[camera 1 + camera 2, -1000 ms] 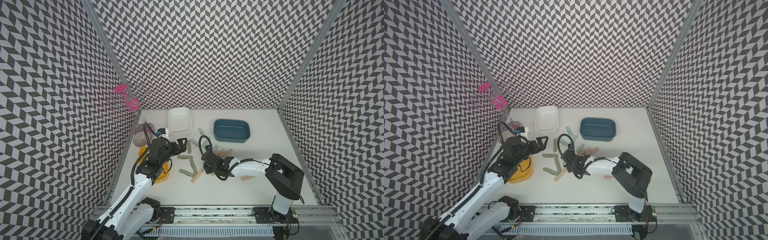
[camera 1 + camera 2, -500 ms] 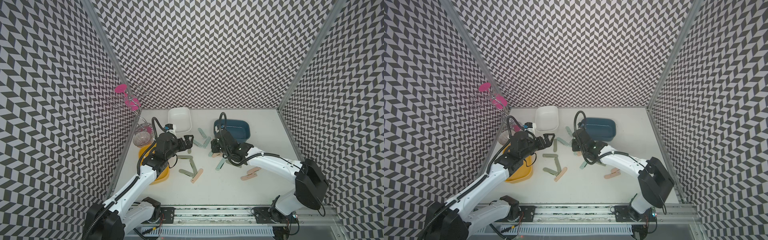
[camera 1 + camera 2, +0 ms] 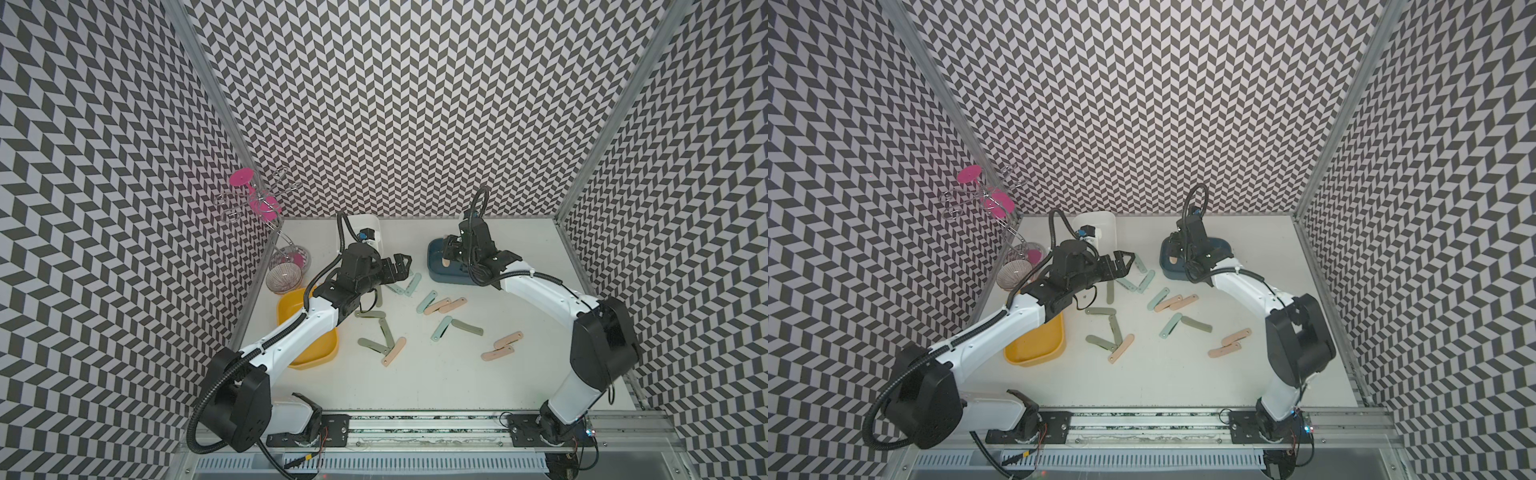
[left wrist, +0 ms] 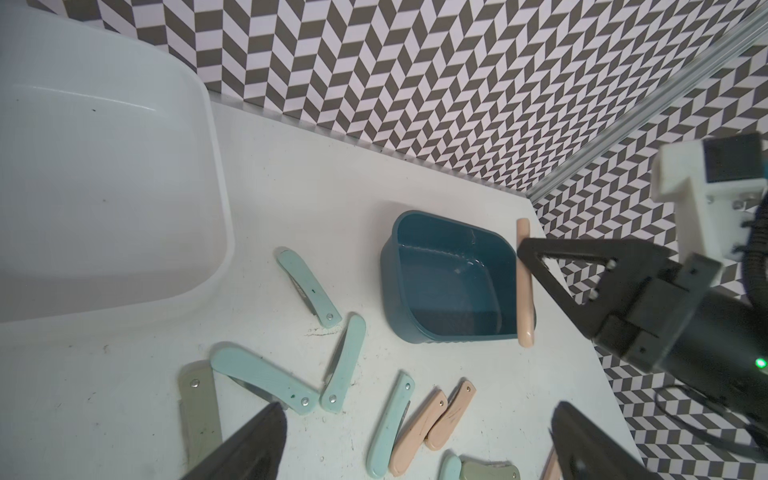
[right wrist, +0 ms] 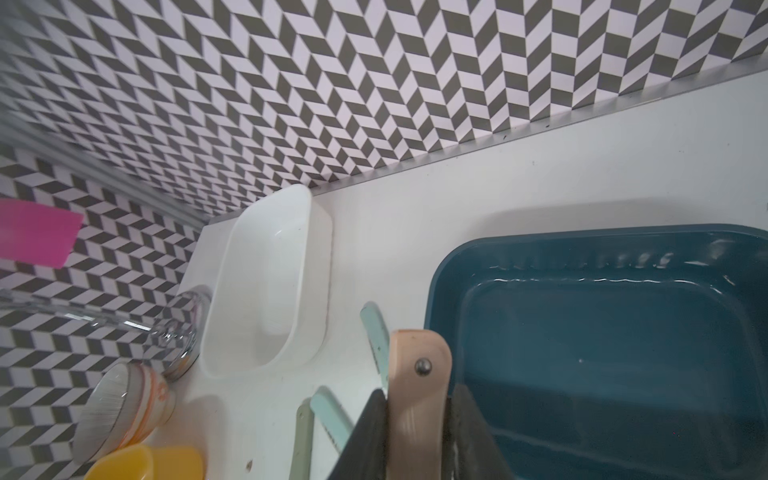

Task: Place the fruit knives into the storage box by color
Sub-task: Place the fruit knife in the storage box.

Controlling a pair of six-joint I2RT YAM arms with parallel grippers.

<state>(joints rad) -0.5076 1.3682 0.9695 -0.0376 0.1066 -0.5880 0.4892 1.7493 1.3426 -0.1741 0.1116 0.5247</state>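
Everywhere, black-and-white chevron walls on three sides. Below, a white, lightly scuffed tabletop, with a metal rail along the front edge. On it, a yellow box at the left, a white box against the back wall, a dark blue box right of it. Near the left wall, a wire rack with pink pieces. Between the arms, loose fruit knives in olive, mint and peach, flat on the table. Above the dark blue box's left end, right gripper pinching one peach knife. Farther left, left gripper spread wide above mint knives.
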